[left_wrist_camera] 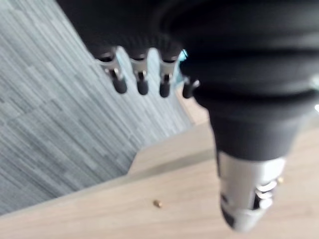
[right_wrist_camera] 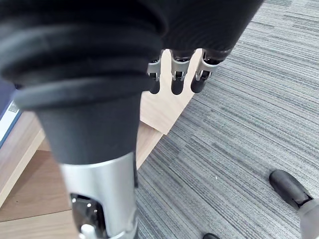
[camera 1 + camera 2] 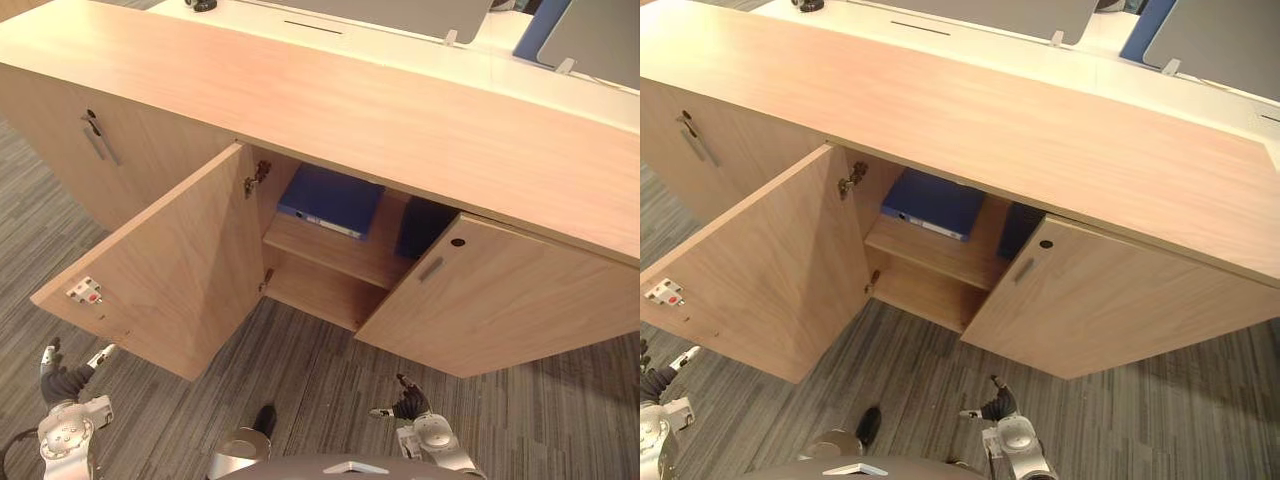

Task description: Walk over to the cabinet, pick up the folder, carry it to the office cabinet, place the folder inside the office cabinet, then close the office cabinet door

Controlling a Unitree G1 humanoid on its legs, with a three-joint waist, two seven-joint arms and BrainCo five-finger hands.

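**Item:** blue folder point(image 3: 332, 198).
**Location:** lying flat on the upper shelf point(image 3: 325, 252) inside the office cabinet point(image 3: 420, 120), well ahead of and above both sets of fingers.
**Appearance:** plain blue cover with a pale label strip along the near edge. A darker blue item point(image 3: 424, 226) sits beside it, half hidden by the right door point(image 3: 500, 305).
**Left hand** point(image 3: 62, 383): low over the carpet, fingers point(image 1: 141, 82) apart and relaxed, holding nothing. The wide-open left door point(image 3: 170, 270) hangs just ahead of them.
**Right hand** point(image 3: 410, 404): fingers point(image 2: 175, 82) loose and empty, near the right door's lower edge.
**Step:** placing looks done; closing the left door remains.
**Next move:** the left fingers probably need to get round the left door's free edge to push its far face.
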